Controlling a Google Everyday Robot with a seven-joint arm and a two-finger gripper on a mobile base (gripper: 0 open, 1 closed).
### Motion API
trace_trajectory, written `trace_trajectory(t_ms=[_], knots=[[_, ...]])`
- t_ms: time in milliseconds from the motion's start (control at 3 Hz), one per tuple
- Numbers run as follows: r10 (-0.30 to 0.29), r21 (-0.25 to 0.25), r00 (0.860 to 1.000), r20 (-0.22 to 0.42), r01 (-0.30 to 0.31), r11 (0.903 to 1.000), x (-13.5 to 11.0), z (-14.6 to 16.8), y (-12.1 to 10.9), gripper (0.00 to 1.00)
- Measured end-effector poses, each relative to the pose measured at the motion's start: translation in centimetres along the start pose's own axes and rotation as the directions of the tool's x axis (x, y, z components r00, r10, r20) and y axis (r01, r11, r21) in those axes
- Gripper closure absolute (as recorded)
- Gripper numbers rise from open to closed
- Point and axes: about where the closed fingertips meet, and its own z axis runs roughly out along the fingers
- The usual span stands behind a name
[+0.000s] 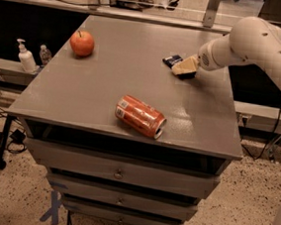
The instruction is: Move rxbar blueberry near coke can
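Rxbar blueberry [172, 61], flat dark navy, lies partly under the end effector [185, 69], grip unclear.

Arm [259, 44]: smooth off-white shell, thick rounded segments, one bulbous joint at upper right of frame, tapering to a narrower wrist section. Gripper [184, 68], upper frame, right of centre: tan, wedge-shaped, dark along its underside.

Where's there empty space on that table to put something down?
Bare table all around the can: the wide stretch between it and the apple. Crowded only at the far right, where the pincer sits at the snack bar.
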Motion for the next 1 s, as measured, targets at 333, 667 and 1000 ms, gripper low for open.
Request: trace_trajectory(t_ms=[333,667,1000], knots=[[0.0,0.0,1.0,0.0,0.0,1.0,0.0,-0.01,0.0,1.0],[0.0,0.0,1.0,0.0,0.0,1.0,-0.01,-0.02,0.0,1.0],[0.0,0.0,1.0,0.0,0.0,1.0,-0.01,-0.02,0.0,0.82]])
